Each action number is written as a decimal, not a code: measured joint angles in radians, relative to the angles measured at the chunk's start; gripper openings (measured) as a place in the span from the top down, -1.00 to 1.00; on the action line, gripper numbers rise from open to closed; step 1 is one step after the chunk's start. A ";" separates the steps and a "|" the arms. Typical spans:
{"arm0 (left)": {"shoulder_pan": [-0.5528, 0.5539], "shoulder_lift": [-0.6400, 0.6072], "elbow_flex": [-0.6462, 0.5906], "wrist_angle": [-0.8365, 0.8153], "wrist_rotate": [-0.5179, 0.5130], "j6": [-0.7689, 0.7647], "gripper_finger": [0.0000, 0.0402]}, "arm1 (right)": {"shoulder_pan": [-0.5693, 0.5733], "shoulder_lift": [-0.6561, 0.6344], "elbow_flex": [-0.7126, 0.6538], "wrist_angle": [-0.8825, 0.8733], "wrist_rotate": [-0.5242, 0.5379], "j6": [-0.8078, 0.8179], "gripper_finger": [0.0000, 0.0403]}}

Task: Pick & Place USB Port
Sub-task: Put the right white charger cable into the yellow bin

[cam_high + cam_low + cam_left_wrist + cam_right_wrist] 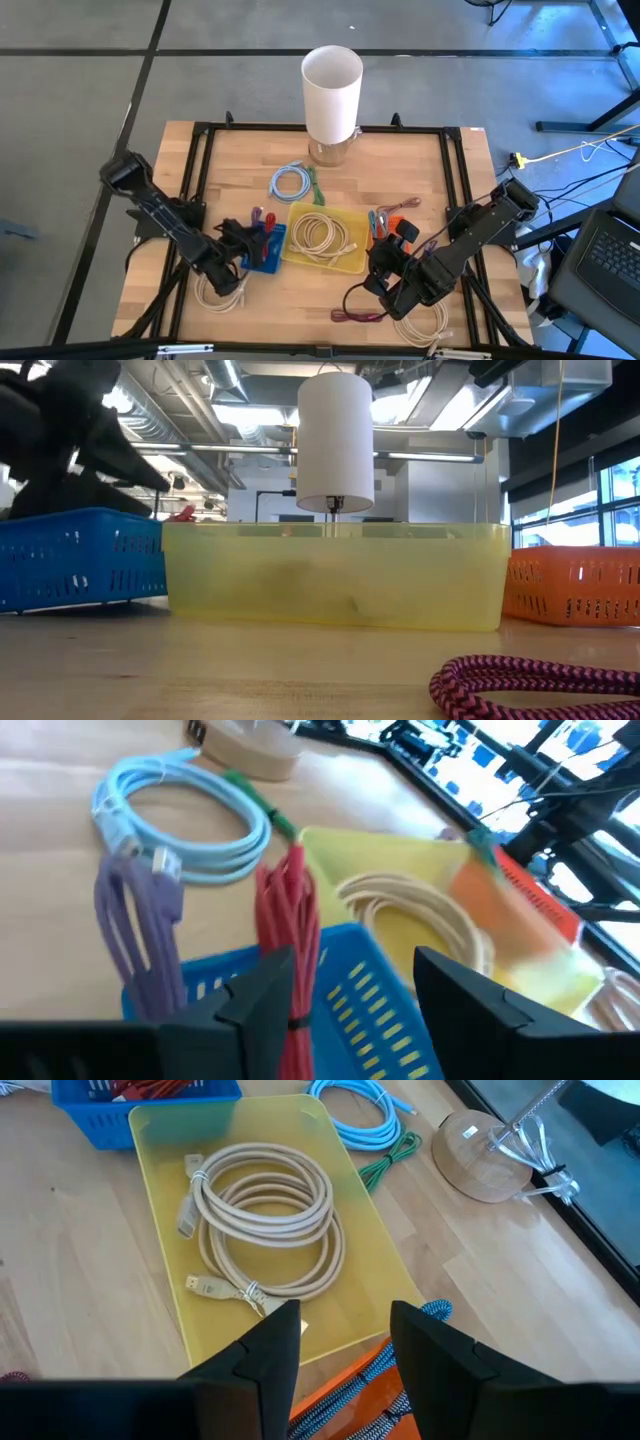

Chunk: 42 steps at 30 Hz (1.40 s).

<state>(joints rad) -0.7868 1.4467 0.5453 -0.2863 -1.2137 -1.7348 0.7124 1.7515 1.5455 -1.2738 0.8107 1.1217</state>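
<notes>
A blue basket (268, 252) holds a red cable bundle (292, 925) and a purple cable (140, 925), both sticking up out of it. My left gripper (355, 960) is open just above that basket (350, 1010), with the red bundle between its fingers, close to one finger (265, 995). The yellow tray (322, 238) beside it holds coiled beige cables (265, 1215). My right gripper (345, 1315) hangs open above the tray's near right corner, over the orange basket (398, 228), with nothing between its fingers. My left gripper stands open around the red cable bundle's upper part (300, 970), coming at it nearly level from the table's left. The bundle stands in the basket beside one finger; I cannot tell whether it touches that finger.
A white lamp (332, 90) stands at the far edge, with a light blue cable (290, 181) and a green cable (316, 186) in front of it. Beige coils (220, 295) (420, 322) lie near the front corners. A maroon braided cable (530, 685) lies near the front edge.
</notes>
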 joint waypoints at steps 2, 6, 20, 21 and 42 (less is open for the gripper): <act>0.000 -0.038 0.000 0.000 -0.008 0.041 -0.01 | 0.000 0.000 0.000 0.001 0.000 0.000 0.21; -0.005 -0.127 0.000 -0.001 -0.027 0.151 -0.01 | 0.000 0.000 0.000 0.002 -0.001 0.000 0.21; -0.005 -0.504 0.016 0.049 -0.029 0.740 0.01 | 0.000 0.000 0.000 0.003 -0.003 0.000 0.21; -0.005 -0.528 0.025 0.052 -0.029 0.803 0.01 | -0.001 0.000 0.000 0.003 -0.002 0.000 0.21; -0.064 -0.636 0.094 0.068 0.309 1.495 0.01 | -0.015 -0.001 0.000 0.011 -0.122 0.139 0.21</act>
<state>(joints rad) -0.8510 0.8104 0.6395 -0.2187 -0.9052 -0.2400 0.6978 1.7508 1.5459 -1.2629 0.6892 1.2605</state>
